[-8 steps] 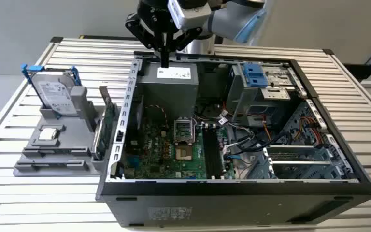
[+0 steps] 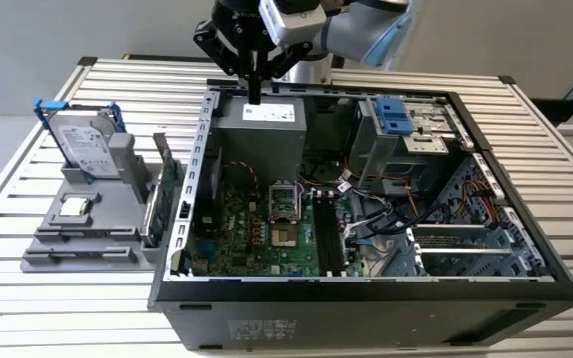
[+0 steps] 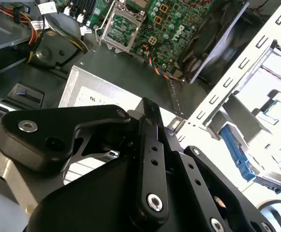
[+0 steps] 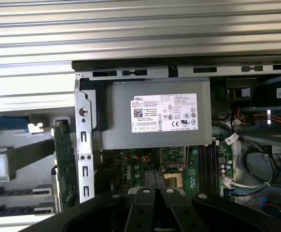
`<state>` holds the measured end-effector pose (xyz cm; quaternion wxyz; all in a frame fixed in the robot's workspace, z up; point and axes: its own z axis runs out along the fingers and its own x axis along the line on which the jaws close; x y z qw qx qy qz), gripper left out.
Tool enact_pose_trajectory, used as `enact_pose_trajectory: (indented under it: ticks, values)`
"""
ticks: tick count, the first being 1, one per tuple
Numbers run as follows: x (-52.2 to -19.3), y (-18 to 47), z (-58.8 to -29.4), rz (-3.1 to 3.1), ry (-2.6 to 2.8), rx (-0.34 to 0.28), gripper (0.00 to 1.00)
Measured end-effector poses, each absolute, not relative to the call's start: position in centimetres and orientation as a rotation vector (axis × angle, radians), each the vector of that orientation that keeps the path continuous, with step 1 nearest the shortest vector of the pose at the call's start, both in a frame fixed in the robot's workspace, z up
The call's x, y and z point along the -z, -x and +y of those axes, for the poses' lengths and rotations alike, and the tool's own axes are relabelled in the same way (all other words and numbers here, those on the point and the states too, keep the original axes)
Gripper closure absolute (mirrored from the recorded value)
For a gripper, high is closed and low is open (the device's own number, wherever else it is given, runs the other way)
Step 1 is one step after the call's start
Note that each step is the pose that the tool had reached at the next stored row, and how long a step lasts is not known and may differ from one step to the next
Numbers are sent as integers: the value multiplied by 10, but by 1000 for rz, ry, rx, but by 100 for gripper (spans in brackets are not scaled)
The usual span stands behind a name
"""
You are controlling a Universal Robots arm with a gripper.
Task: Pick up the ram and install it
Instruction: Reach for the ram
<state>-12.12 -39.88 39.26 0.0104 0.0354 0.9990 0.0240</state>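
In the exterior view my gripper (image 2: 254, 95) hangs above the back rim of the open computer case (image 2: 366, 287), over the grey power supply (image 2: 266, 123). Its fingers are pressed together with nothing between them. The shut gripper (image 3: 149, 110) also shows in the second wrist view, and the first wrist view shows the gripper (image 4: 158, 194) above the power supply (image 4: 155, 121). A thin stick that I take for the ram (image 2: 150, 216) stands on edge in the grey holder (image 2: 87, 239), to the exterior view's left of the case and apart from the gripper. Black memory slots (image 2: 327, 239) lie on the motherboard.
A silver hard drive in a blue bracket (image 2: 83, 145) and a green expansion card (image 2: 170, 179) stand in the same holder. Cables (image 2: 386, 220) and a drive cage (image 2: 406, 127) fill the case toward the exterior view's right. Everything rests on a slatted metal table (image 2: 57, 298).
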Motion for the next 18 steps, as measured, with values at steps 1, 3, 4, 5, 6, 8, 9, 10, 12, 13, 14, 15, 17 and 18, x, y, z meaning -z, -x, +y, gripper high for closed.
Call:
enact_pose_trajectory:
  ticks: [1, 3, 4, 5, 6, 8, 9, 10, 12, 13, 14, 15, 17, 18]
  values:
    - [-393, 121, -399, 3118, -110, -75, 100]
    - [-393, 121, -399, 3118, -110, -75, 100]
    - [-393, 122, -399, 3118, -111, -75, 100]
    - [-393, 123, -399, 3118, -111, -75, 100]
    - [-393, 123, -399, 3118, -110, -75, 100]
    - [-393, 126, -399, 3118, -110, -75, 100]
    - [-393, 128, -399, 3118, -110, -75, 100]
    - [-393, 130, -399, 3118, -111, -76, 100]
    - [-393, 133, -399, 3118, -110, -76, 100]
    - [-393, 136, -399, 3118, -110, -76, 100]
    - [-393, 138, -399, 3118, -111, -76, 100]
    - [-393, 140, -400, 3118, -110, -76, 100]
    - [-393, 144, -400, 3118, -110, -76, 100]
    - [-393, 145, -400, 3118, -110, -76, 100]
